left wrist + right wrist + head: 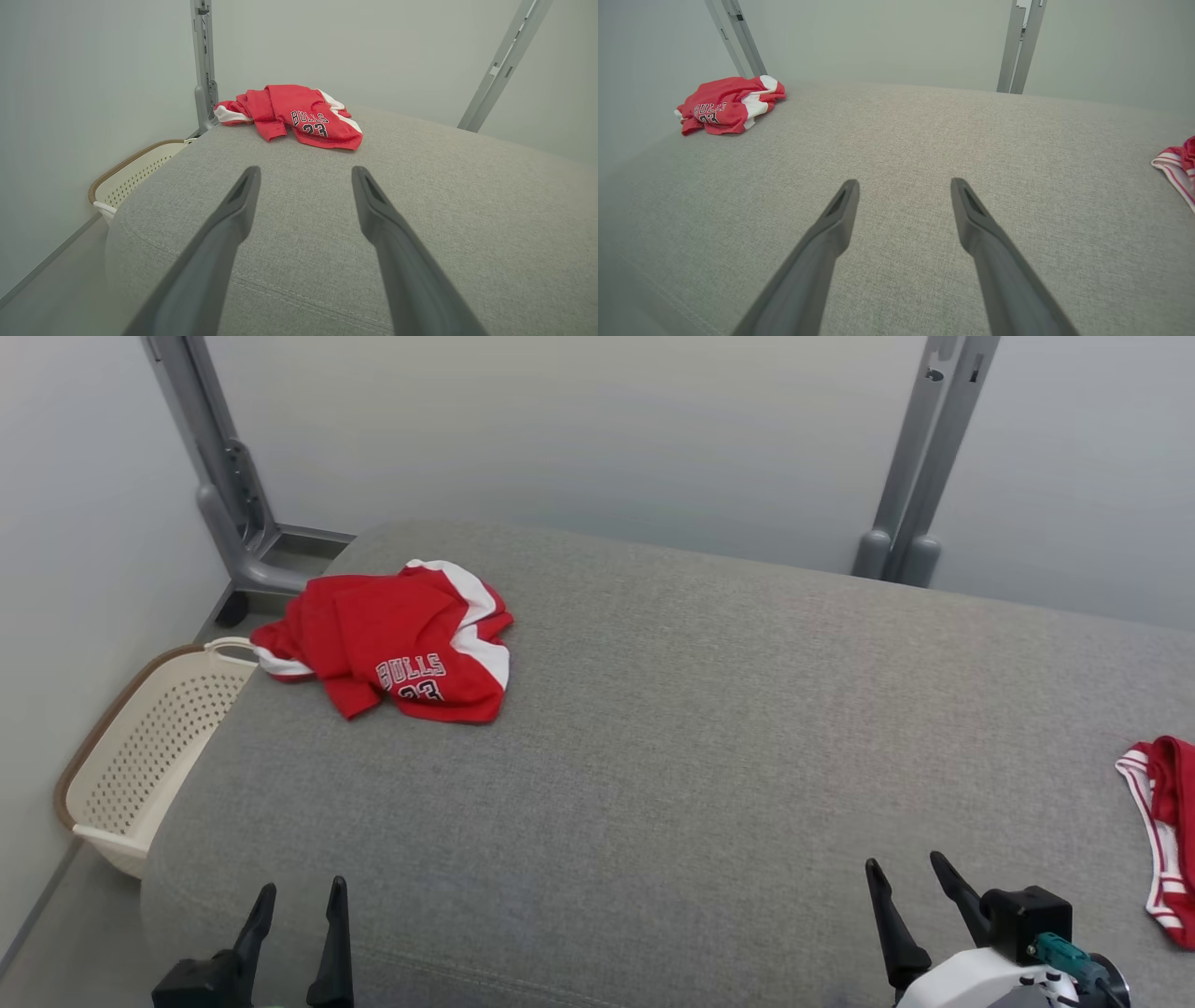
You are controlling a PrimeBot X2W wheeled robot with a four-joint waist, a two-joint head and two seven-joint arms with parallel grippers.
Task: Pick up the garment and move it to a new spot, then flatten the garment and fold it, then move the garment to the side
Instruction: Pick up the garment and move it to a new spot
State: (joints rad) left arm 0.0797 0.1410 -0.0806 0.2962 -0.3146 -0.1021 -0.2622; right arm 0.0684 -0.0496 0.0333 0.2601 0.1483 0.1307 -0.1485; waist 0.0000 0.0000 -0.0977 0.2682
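Head view: a crumpled red jersey [392, 644] lies at the far left of the grey cushion [700, 728], near the cream basket [140, 747] off its left edge. The left pincer [303, 885] and right pincer [905, 860] hover at the near edge, both agape and empty. Left wrist view: the left pincer [306, 170] is spread wide, with the jersey [299, 114] far ahead. Right wrist view: the right pincer [904, 182] is spread wide, the jersey [724, 105] is at the far left, and a second red garment [1176, 161] lies at the right edge.
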